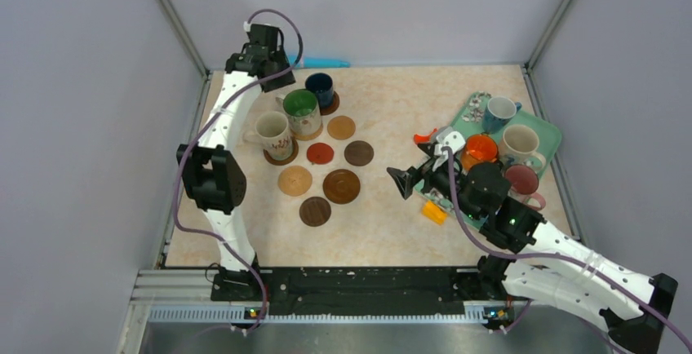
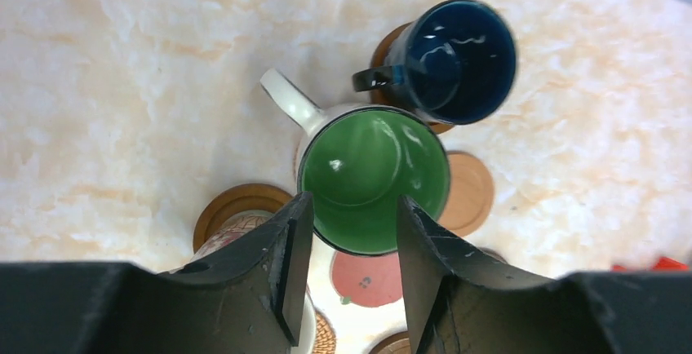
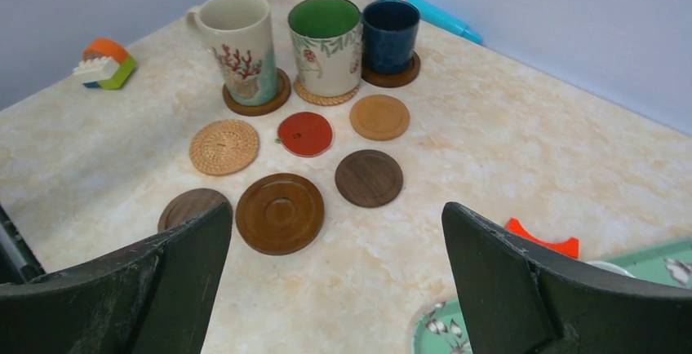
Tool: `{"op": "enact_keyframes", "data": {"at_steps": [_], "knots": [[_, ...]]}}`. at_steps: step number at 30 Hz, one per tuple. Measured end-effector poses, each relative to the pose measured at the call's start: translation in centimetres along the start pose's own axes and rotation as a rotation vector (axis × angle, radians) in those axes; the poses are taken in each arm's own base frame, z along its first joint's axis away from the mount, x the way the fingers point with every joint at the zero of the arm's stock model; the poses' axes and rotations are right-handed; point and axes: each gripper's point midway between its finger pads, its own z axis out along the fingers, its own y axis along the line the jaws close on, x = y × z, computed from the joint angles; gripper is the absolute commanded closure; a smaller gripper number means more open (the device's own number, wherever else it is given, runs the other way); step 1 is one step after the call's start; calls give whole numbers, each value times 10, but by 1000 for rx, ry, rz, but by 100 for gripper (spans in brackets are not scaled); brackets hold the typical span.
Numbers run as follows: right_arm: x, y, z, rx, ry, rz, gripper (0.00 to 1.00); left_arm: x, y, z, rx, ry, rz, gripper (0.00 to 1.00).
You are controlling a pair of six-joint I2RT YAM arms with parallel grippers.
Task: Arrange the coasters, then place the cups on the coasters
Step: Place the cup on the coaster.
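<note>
Left tool parted over the green-lined mug, seated on its woven coaster; next mug needs fetching from the teal tray

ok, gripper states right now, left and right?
Left gripper: jaws open, holding nothing, clear of the green-lined ceramic mug.
Right gripper: jaws wide open, empty.

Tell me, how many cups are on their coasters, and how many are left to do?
Done: the cream flowered mug, green-lined mug and dark blue mug each stand on a coaster. In hand: nothing; the left gripper hangs open over the green-lined mug, the right gripper open near the teal tray. Left: six bare round coasters and at least four mugs on that tray.
</note>
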Motion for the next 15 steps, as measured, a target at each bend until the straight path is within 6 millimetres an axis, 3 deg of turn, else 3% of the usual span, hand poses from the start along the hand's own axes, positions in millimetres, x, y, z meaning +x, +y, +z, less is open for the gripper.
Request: {"op": "enact_keyframes", "data": {"at_steps": [4, 7, 12, 15], "knots": [[7, -12, 0, 78, 28, 29, 1, -15, -12, -22, 85, -66, 10, 54], [11, -18, -1, 116, 42, 43, 1, -22, -21, -24, 136, -100, 26, 54], [16, -18, -2, 120, 63, 49, 1, -30, -29, -5, 165, -141, 59, 42], [17, -18, -2, 118, 72, 49, 1, -31, -32, 14, 169, -151, 65, 40]]}}
